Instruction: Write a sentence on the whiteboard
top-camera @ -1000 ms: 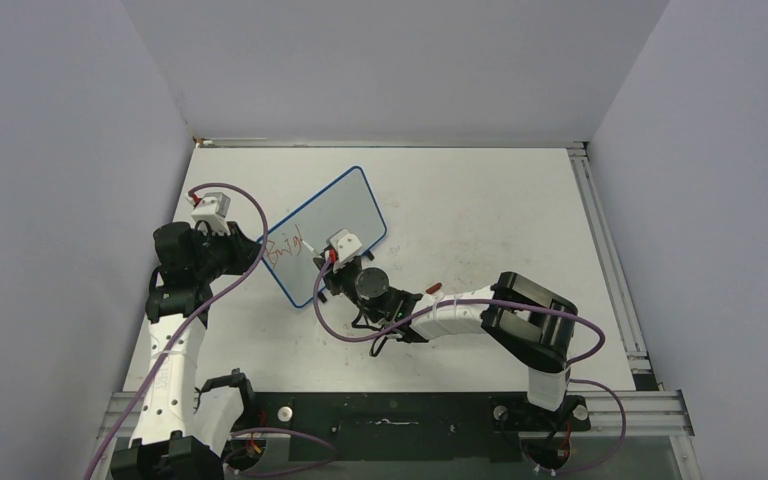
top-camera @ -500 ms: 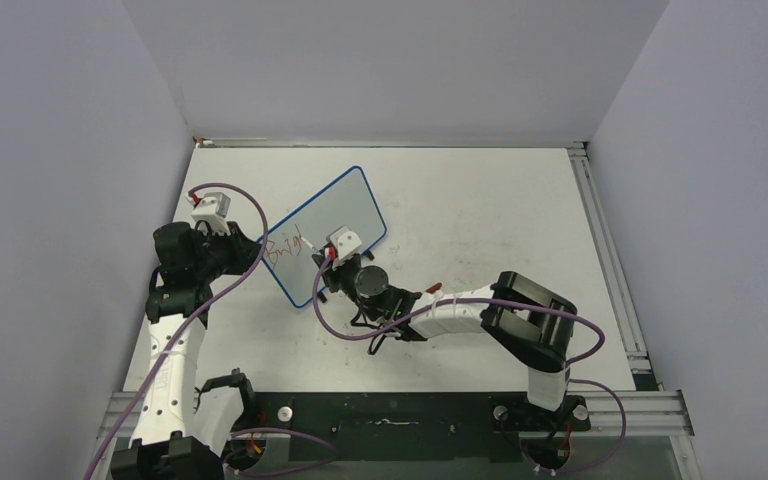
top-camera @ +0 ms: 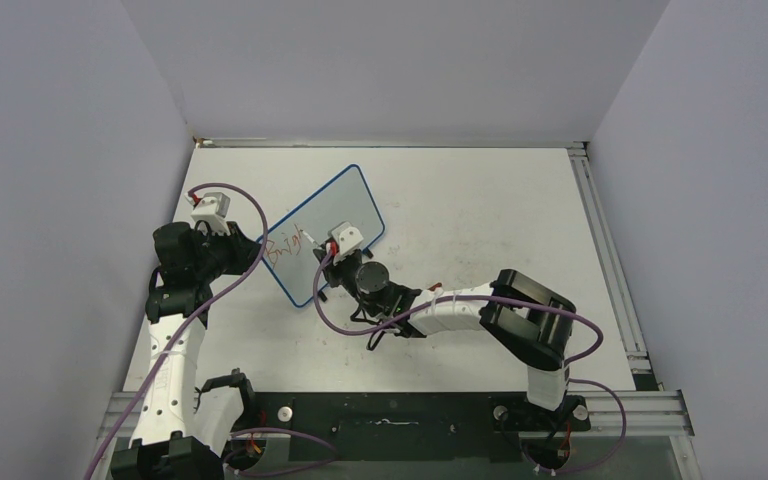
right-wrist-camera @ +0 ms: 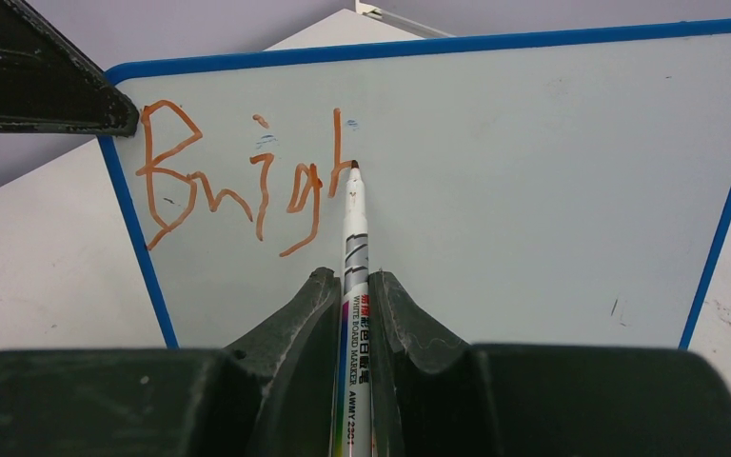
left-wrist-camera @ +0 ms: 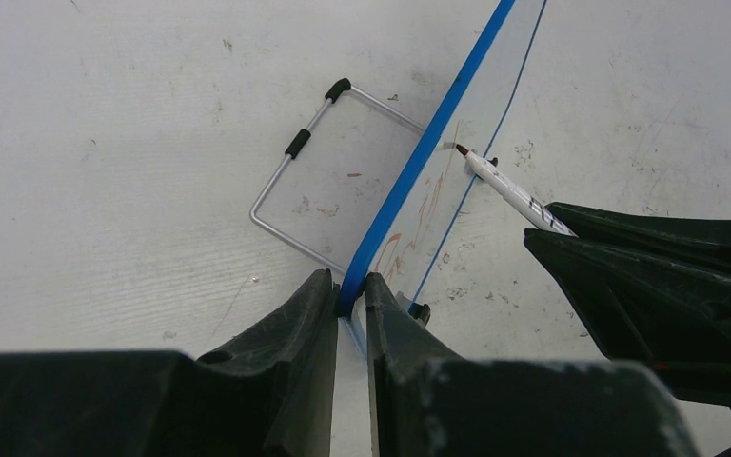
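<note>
From above, the sentence [top-camera: 287,245] on the whiteboard [top-camera: 348,203] is small but readable.

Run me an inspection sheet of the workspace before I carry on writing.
Surface: white tabletop, scuffed, with faint smudges.
Job's things: whiteboard stands tilted, with a wire stand behind it; sentence reads "Brigh" in red-orange, unfinished.
Clutter: a small red-orange thing beside the right arm.
Tools: left tool shut on the whiteboard's blue frame edge; right tool shut on a whiteboard marker, whose tip is on the board at the last letter.
Cables: purple cables loop off both arms near the wrists.
Surroundings: plain grey walls on three sides; metal rail along the table's right edge.
</note>
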Robot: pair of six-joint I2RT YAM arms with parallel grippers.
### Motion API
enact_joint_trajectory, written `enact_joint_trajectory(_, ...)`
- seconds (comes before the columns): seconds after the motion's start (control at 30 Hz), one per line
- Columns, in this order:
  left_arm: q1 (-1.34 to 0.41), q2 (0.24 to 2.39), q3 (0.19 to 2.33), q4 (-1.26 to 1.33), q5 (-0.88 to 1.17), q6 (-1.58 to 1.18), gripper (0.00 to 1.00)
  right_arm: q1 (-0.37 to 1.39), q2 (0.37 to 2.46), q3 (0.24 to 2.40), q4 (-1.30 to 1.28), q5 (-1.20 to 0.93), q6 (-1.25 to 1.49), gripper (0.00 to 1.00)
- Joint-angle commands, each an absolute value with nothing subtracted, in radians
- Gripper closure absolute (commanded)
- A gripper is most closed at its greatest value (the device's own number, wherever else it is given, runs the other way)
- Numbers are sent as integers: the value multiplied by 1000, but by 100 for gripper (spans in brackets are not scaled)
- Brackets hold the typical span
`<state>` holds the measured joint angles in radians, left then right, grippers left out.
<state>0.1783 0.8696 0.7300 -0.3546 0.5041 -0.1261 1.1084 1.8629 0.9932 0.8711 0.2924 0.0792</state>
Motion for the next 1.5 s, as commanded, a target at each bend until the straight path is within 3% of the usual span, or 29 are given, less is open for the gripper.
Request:
enact_joint_trajectory(0.0, 177, 859, 732, -374, 504, -121, 100, 1092, 1882, 1019, 900, 312, 86, 95)
enact_joint_trajectory(1.03, 177, 854, 733, -374, 503, -123, 100, 1113, 1898, 968, 891, 312, 100, 95)
enact_joint_trajectory(1.47, 178, 857, 733, -374, 501, -123, 100, 1108, 1783, 943, 902, 316, 65, 95)
